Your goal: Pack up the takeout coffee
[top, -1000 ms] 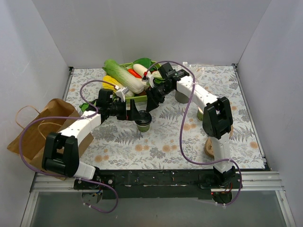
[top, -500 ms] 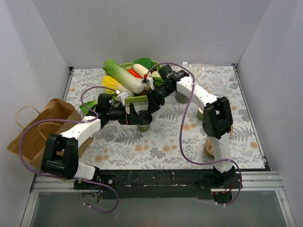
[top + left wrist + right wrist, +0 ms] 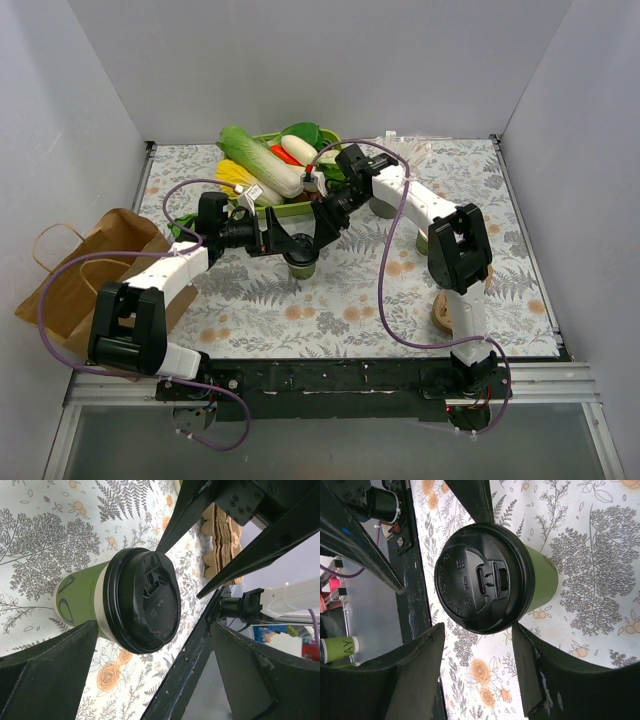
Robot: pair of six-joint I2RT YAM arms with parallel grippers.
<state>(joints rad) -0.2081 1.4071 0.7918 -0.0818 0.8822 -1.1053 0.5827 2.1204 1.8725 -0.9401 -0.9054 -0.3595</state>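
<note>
The takeout coffee (image 3: 301, 262), a dark-green paper cup with a black lid, stands upright on the floral mat. My left gripper (image 3: 281, 243) is open just left of it; in the left wrist view the cup (image 3: 142, 600) sits near the left finger, between the fingertips, with my gripper (image 3: 155, 642) not closed on it. My right gripper (image 3: 322, 229) is part open right at the cup. In the right wrist view the lid (image 3: 485, 577) lies just beyond the fingertips of my gripper (image 3: 479, 630).
A brown paper bag (image 3: 85, 270) lies open at the left edge. A green tray (image 3: 290, 208) of vegetables stands behind the cup. A grey holder (image 3: 384, 206), another green cup (image 3: 424, 241) and a stack of cardboard sleeves (image 3: 444, 312) sit at the right.
My right gripper has moved down and closer to the cup. My left gripper has barely moved. The cup has not moved.
</note>
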